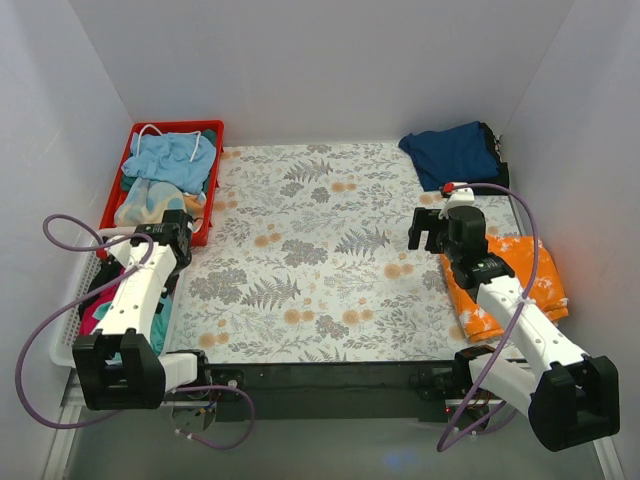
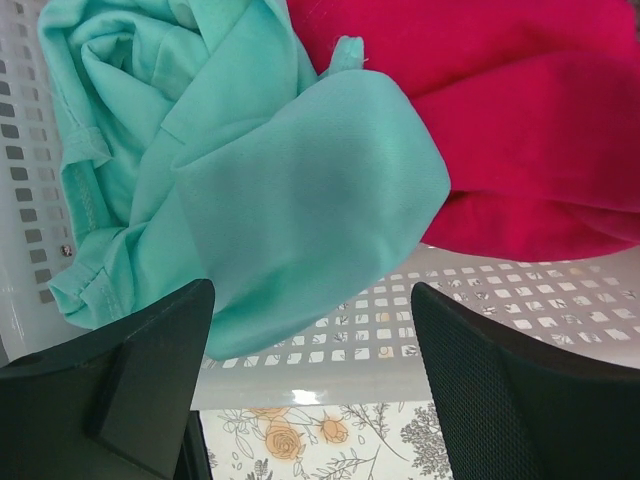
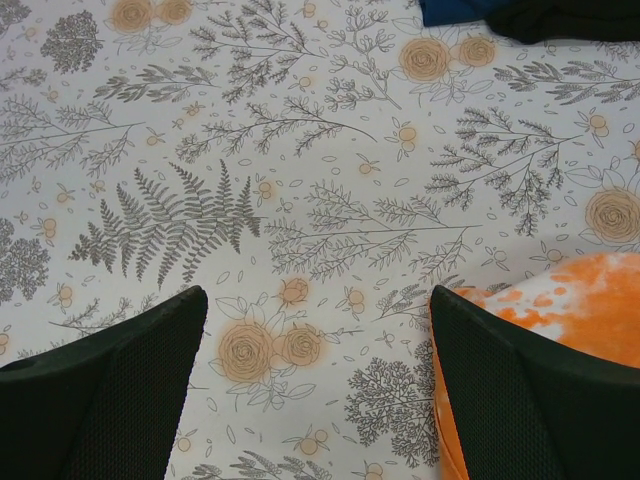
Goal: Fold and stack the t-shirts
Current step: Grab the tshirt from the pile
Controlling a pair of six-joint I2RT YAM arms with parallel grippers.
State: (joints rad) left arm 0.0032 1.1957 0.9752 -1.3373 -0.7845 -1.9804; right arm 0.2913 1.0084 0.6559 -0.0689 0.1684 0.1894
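A crumpled teal-green t-shirt and a magenta t-shirt lie in a white perforated basket at the table's left edge. My left gripper hangs open and empty over the basket's right side; it also shows in the top view. A folded navy t-shirt lies at the far right. An orange-and-white mottled t-shirt lies folded at the right edge, under my right arm. My right gripper is open and empty above the floral cloth, just left of the orange shirt.
A red basket with light blue and pale clothes stands at the far left. The white basket sits under my left arm. A floral tablecloth covers the table. White walls close in on three sides. A dark item lies beside the navy shirt.
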